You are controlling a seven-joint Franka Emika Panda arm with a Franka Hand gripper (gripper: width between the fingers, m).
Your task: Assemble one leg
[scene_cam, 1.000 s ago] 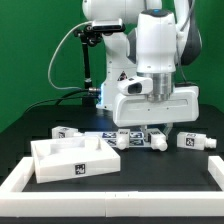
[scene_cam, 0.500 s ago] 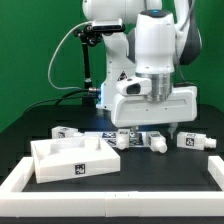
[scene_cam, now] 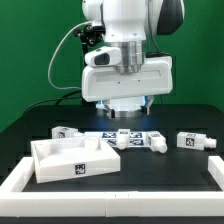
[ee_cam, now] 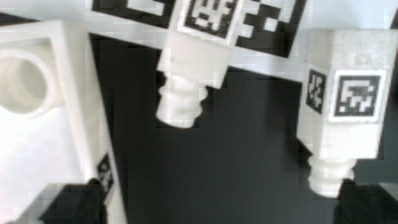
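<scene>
From the exterior view I see the arm (scene_cam: 124, 72) hanging over the middle of the dark worktop (scene_cam: 25, 125). Beneath it lie the white legs (scene_cam: 155, 143), and a white tray (scene_cam: 68, 160) sits further forward on that view's left. From the wrist view, the end effector (ee_cam: 217, 205) is open, its dark fingertips (ee_cam: 68, 205) spread wide and gripping nothing. The legs lie below, untouched, beside a white block (ee_cam: 36, 90) with a round hole.

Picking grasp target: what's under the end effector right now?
Two white legs lying on the black table, their tagged ends covering part of the marker board. A white holed panel sits beside them.
</scene>
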